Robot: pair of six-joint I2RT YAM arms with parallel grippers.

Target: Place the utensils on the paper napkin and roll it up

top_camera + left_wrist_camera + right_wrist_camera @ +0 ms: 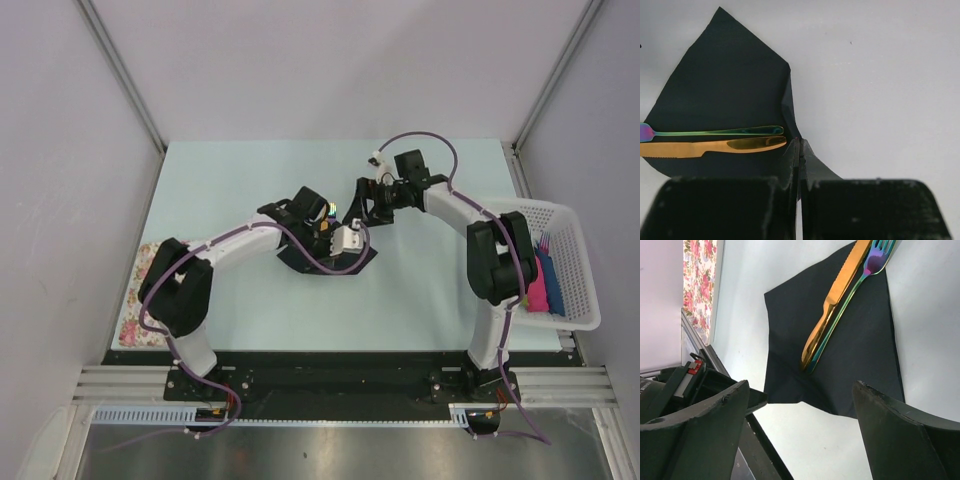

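Note:
The black paper napkin (pixel 725 85) lies on the pale table under both grippers, and from above only a part of it (pixel 318 266) shows. Two utensils rest side by side on it: a golden knife (pixel 700 146) and an iridescent fork (pixel 715 132). My left gripper (pixel 799 150) is shut on the napkin's near edge, which is pinched up into a raised fold by the utensils' handle ends. My right gripper (pixel 801 386) hangs open above the napkin (pixel 860 350), near the handle ends of the knife (pixel 840 295) and fork (pixel 875 262), holding nothing.
A floral patterned cloth (pixel 140 300) lies at the table's left edge. A white mesh basket (pixel 583 262) stands at the right edge with pink (pixel 540 285) and blue bundles in it. Both arms meet near the table's middle.

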